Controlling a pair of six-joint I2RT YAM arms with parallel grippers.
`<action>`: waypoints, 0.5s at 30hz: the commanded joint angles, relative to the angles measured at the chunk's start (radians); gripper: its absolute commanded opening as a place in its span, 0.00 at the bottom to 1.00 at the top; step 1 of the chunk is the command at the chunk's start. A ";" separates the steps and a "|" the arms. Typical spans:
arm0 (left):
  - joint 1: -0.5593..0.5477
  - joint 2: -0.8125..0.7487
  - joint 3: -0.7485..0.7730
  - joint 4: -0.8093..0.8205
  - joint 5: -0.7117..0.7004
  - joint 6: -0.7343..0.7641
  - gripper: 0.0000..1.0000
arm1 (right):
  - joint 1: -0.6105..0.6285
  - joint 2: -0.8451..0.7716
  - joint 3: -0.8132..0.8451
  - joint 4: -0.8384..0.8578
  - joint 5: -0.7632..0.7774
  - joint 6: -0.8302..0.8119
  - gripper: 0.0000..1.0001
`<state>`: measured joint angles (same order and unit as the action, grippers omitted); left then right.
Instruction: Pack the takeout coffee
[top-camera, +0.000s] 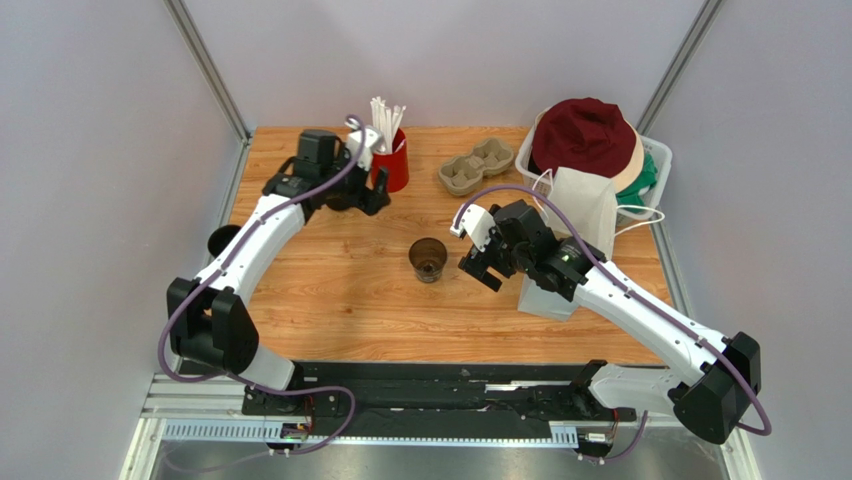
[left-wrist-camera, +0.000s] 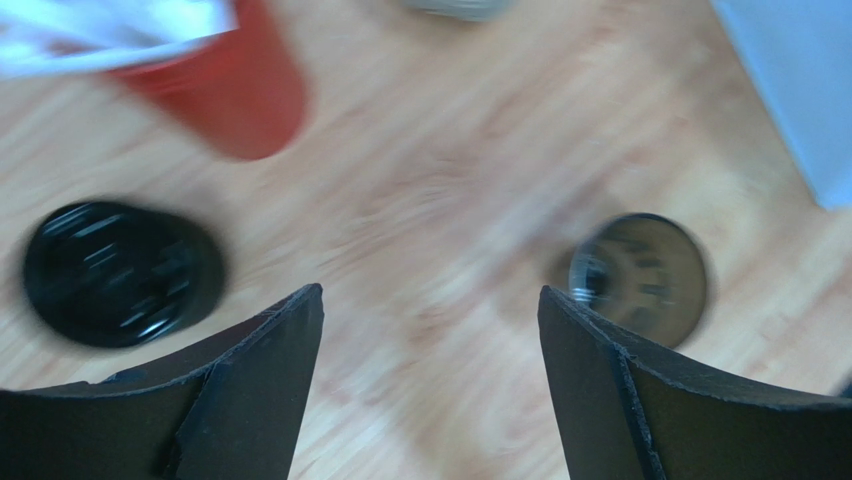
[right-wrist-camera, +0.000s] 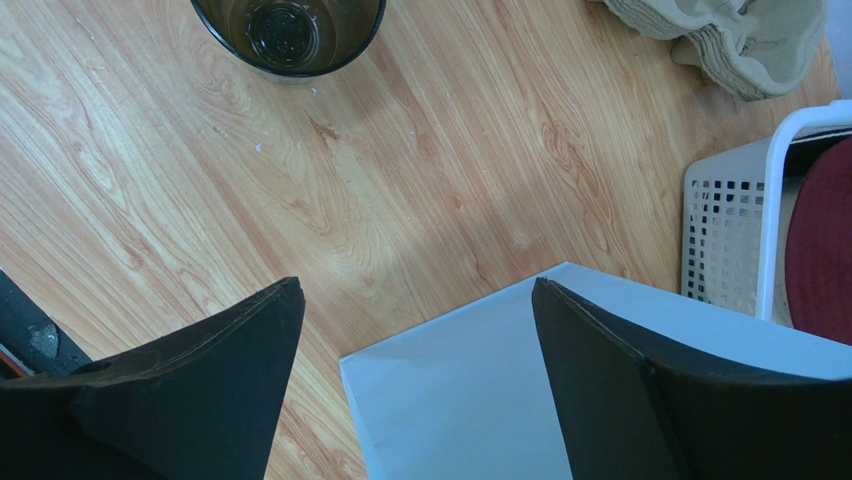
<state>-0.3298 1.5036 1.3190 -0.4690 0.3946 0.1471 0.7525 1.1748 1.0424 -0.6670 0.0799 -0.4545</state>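
The brown see-through cup (top-camera: 428, 259) stands open and lidless mid-table, dark inside. It also shows at the top of the right wrist view (right-wrist-camera: 290, 30) and, blurred, at the right of the left wrist view (left-wrist-camera: 640, 278). A black cup stands on the wood near the red cup; my left arm hides it from the top camera. My left gripper (top-camera: 376, 197) is open and empty beside the red cup, its open fingers framing bare wood (left-wrist-camera: 430, 300). My right gripper (top-camera: 480, 272) is open and empty just right of the cup, over the white bag's corner (right-wrist-camera: 415, 295).
A red cup of white straws (top-camera: 392, 160) stands at the back. A cardboard cup carrier (top-camera: 477, 166) lies behind the cup. A white paper bag (top-camera: 570, 235) stands at the right, a white basket (top-camera: 655, 160) of hats behind it. A black round piece (top-camera: 222, 240) sits at the table's left edge.
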 joint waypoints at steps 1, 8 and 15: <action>0.138 -0.051 0.019 -0.022 -0.089 -0.009 0.87 | 0.010 -0.012 -0.010 0.049 -0.005 -0.012 0.91; 0.242 0.013 0.008 -0.019 -0.186 -0.078 0.83 | 0.033 0.009 -0.013 0.049 0.000 -0.015 0.91; 0.255 0.118 0.068 0.001 -0.243 -0.089 0.79 | 0.038 0.006 -0.012 0.044 -0.009 -0.010 0.91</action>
<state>-0.0792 1.5749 1.3251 -0.4892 0.1986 0.0837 0.7845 1.1824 1.0290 -0.6609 0.0784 -0.4610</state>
